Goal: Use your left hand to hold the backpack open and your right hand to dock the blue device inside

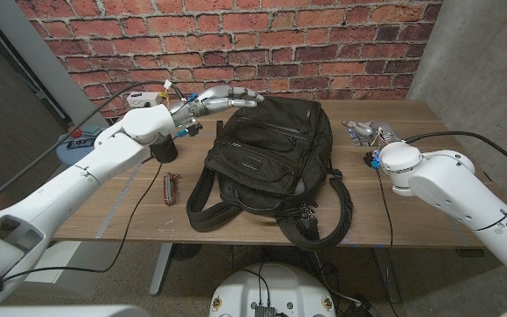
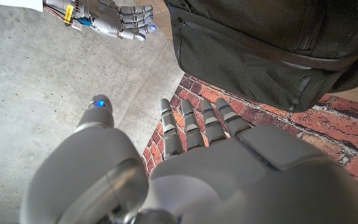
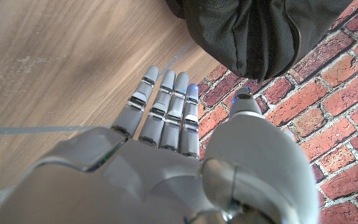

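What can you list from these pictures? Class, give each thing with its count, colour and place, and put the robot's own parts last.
Backpack: one, black, lying in the middle of the table, looks closed.
Small tool: one, dark red, on the table to the left of the backpack.
Dark object: one, black, beside the left forearm; cannot tell what it is.
Table: one, wooden.
Brick wall: one, red, behind the table.
Left hand: one, silver, fingers spread by the backpack's far end, holding nothing.
Right hand: one, silver, to the right of the backpack, holding nothing.
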You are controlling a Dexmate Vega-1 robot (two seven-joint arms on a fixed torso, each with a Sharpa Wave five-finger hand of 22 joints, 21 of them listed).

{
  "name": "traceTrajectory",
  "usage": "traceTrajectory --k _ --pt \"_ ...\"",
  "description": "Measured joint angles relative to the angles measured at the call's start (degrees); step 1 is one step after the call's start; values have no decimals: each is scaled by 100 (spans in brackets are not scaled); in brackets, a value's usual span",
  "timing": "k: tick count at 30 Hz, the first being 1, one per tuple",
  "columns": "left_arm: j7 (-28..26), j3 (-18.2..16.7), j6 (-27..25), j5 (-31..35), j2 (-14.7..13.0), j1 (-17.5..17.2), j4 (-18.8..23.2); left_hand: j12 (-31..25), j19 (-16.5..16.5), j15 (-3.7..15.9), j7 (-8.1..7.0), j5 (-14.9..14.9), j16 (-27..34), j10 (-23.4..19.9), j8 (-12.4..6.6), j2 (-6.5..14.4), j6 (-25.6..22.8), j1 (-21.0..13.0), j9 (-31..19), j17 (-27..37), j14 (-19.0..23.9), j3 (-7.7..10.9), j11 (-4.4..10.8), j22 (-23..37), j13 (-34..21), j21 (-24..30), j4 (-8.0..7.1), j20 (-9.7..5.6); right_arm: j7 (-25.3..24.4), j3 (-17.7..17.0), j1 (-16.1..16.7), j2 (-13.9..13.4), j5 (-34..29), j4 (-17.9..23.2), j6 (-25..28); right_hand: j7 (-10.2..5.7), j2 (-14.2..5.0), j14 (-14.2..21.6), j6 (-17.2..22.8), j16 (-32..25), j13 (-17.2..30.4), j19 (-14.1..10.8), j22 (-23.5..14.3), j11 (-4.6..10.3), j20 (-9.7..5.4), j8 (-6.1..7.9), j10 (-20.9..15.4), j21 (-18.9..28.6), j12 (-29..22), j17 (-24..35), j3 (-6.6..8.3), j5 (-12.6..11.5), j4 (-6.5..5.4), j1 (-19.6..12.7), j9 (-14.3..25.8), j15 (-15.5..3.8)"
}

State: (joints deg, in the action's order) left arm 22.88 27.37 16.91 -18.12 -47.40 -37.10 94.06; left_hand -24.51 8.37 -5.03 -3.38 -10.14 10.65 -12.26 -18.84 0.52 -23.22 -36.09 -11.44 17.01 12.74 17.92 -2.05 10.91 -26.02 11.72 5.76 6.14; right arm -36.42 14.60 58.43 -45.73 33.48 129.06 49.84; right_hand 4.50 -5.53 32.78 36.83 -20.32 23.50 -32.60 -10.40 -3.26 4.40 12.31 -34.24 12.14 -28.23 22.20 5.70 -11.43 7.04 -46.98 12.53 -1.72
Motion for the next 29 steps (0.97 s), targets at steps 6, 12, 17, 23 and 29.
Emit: traceTrajectory --k 6,12,17,23,29 --pt "-149 -67 -41 -22 -31 -140 116 96 0 -11 40 0 0 74 66 44 103 44 0 -53 -53 0 -11 0 52 0 0 0 36 4 -2 1 -25 -74 -144 -46 0 -55 -59 63 -20 0 0 1 0 -27 82 0 69 -15 0 -1 0 0 0 29" --pt "-315 -124 -56 -41 -32 -267 198 199 0 -59 72 0 0 174 166 213 215 213 -1 -97 -182 38 -50 14 123 0 -77 0 72 -20 22 0 -35 -152 -291 -41 0 -136 -84 105 -53 0 0 0 0 -27 144 0 133 -42 0 -2 0 0 0 74" --pt "-475 -174 -56 -56 5 -377 254 248 1 -80 89 0 0 194 214 324 259 324 -1 -107 -202 33 -71 16 161 0 -178 0 100 -69 66 -8 -35 -204 -418 -73 0 -205 -116 128 -92 0 0 21 0 -27 307 0 238 -81 0 -2 0 0 0 82" --pt "-649 -214 -56 -56 42 -472 309 336 1 -112 90 0 0 277 299 391 382 390 -1 -162 -275 41 -73 16 209 1 -200 0 140 -127 110 -27 -35 -264 -571 -102 0 -219 -146 191 -108 0 0 20 0 -27 368 0 282 -96 0 21 0 0 0 95" --pt "-773 -229 -71 -52 87 -535 336 485 1 -135 50 -28 0 452 466 422 639 421 21 -256 -419 49 -184 0 290 48 -208 0 182 -158 123 -36 -18 -341 -697 -92 -23 -236 -196 195 -119 0 0 20 0 -27 368 0 304 -122 0 21 -1 23 0 113"
